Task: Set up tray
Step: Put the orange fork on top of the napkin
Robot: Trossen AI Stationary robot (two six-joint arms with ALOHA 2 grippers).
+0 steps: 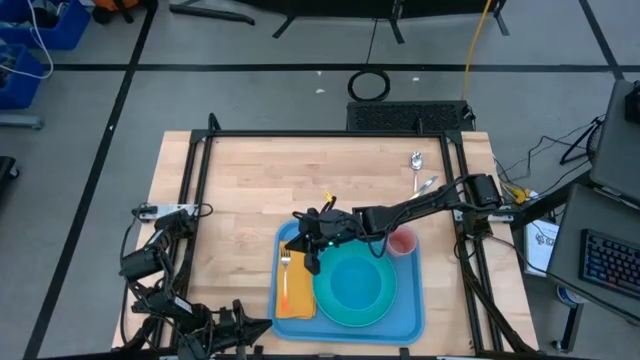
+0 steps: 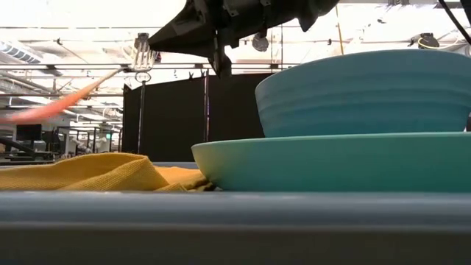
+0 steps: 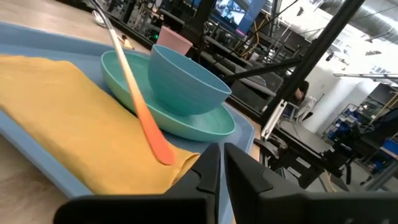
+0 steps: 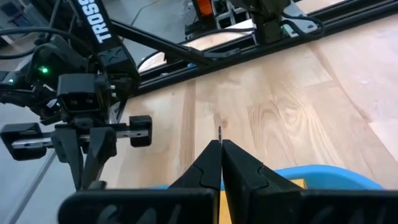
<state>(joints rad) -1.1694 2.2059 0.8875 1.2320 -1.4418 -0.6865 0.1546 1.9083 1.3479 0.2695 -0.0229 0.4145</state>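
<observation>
Wood table (image 1: 240, 190), tray (image 1: 410, 318) at near edge, centre-right. On tray: teal plate (image 1: 352, 290) w/ bowl (image 3: 186, 84), yellow napkin (image 1: 296, 298), pink cup (image 1: 401, 242). Right gripper (image 1: 312, 262) above napkin, jaws together, holding fork. Spoons (image 1: 418, 172) beyond tray. Left gripper (image 3: 221, 165) off tray's left corner, nearly closed.

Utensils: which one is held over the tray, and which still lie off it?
The orange-handled fork is held by the right gripper above the yellow napkin inside the tray. The two metal utensils lie on bare wood near the table's far right corner.
</observation>
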